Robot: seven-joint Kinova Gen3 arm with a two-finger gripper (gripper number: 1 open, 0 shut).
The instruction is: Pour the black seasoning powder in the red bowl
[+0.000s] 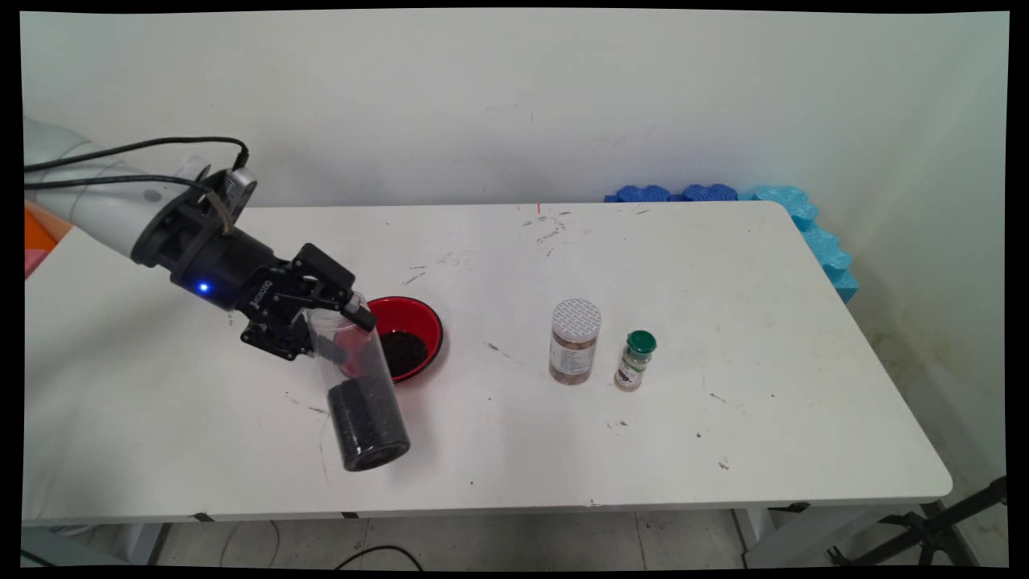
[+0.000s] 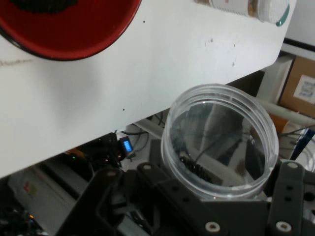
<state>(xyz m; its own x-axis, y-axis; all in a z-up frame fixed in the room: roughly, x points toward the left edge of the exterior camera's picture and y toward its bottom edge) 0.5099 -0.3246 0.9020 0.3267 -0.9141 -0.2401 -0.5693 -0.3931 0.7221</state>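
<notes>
As seen from the main view, the hand (image 1: 342, 326) is clamped on the upper part of a clear jar (image 1: 360, 396), whose long axis tilts, its dark-filled base toward the near edge of the white surface (image 1: 723, 450) and its mouth toward the red bowl (image 1: 412, 336) just behind. From the hand view, the jar's open mouth (image 2: 220, 142) faces the camera, with the bowl's rim (image 2: 74, 44) at upper left.
</notes>
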